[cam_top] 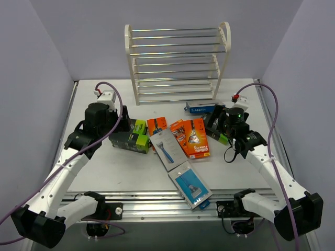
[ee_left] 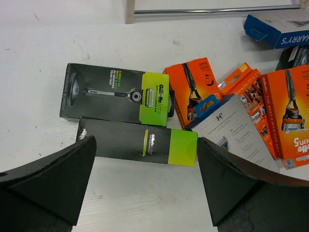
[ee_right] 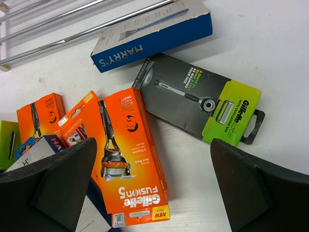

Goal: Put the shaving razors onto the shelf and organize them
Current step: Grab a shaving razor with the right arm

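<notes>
The white shelf (cam_top: 178, 63) with silver rods stands at the back of the table, and none of the shaving razors is on it. They lie loose in front: three black-and-lime boxes (cam_top: 131, 137), three orange cards (cam_top: 189, 137), two grey-blue packs (cam_top: 168, 149) and a blue box (cam_top: 201, 108). My left gripper (cam_top: 119, 128) hangs open over two of the black-and-lime boxes (ee_left: 137, 141), with nothing between its fingers. My right gripper (cam_top: 217, 124) is open above an orange card (ee_right: 128, 154) and a third black-and-lime pack (ee_right: 203, 104), holding nothing.
The blue box (ee_right: 154, 34) lies just in front of the shelf's lowest rods (ee_right: 72, 24). A shelf leg (ee_left: 129, 12) shows at the top of the left wrist view. One grey-blue pack (cam_top: 192, 185) lies near the table's front edge. Purple cables loop beside both arms.
</notes>
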You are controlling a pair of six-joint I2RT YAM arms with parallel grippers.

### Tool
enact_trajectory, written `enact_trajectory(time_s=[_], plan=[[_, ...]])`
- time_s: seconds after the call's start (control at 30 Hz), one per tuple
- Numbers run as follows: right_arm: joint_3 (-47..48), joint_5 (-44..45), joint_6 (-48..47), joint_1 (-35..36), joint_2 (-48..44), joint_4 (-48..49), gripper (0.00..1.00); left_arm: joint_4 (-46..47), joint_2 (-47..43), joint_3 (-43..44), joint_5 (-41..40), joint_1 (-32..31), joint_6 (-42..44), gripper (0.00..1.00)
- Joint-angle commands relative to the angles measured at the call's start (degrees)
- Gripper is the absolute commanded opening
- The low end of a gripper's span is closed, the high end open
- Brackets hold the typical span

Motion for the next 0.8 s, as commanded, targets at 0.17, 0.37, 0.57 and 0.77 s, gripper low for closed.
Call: enact_trajectory(time_s=[0.17, 0.37, 0.57, 0.77], plan=[[2.0, -1.2, -3.1, 0.6, -1.8, -1.8, 1.0, 0.7, -2.3, 1.3, 0.9, 0.0, 1.4, 0.94], [2.1, -0.6, -4.9, 0.5, -4.7, -3.8, 1.0, -0.8, -1.3, 2.2, -2.9, 0.1, -0.1, 0.94], [2.4, 0.0, -2.7, 0.4, -5.9, -5.3, 1.0, 1.9, -3.3, 0.2, -2.1, 0.0, -0.1, 0.94], [1.7, -5.2, -1.5, 0.4, -5.9, -5.2, 1.0, 3.1, -4.3, -0.8, 0.0, -0.1, -0.7, 0.94]])
